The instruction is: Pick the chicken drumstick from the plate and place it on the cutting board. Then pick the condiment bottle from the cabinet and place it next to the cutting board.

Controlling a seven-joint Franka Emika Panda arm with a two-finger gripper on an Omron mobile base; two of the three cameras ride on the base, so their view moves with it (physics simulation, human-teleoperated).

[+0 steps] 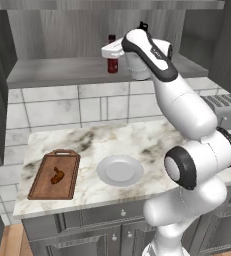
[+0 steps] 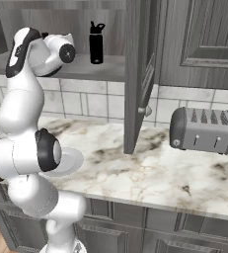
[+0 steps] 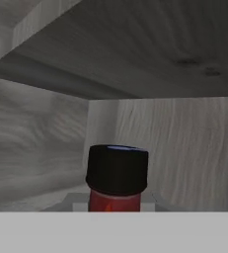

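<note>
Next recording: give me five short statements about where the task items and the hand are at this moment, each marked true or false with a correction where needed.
1. The chicken drumstick lies on the cutting board. True.
2. The plate holds food. False: it is bare.
3. The hand is up at the cabinet shelf, shut on the condiment bottle. True; the hand view looks right at the bottle's dark cap.
4. The condiment bottle stands on the counter beside the cutting board. False: it is in the cabinet.
5. The toaster sits on the cabinet shelf. False: it stands on the marble counter.
</note>
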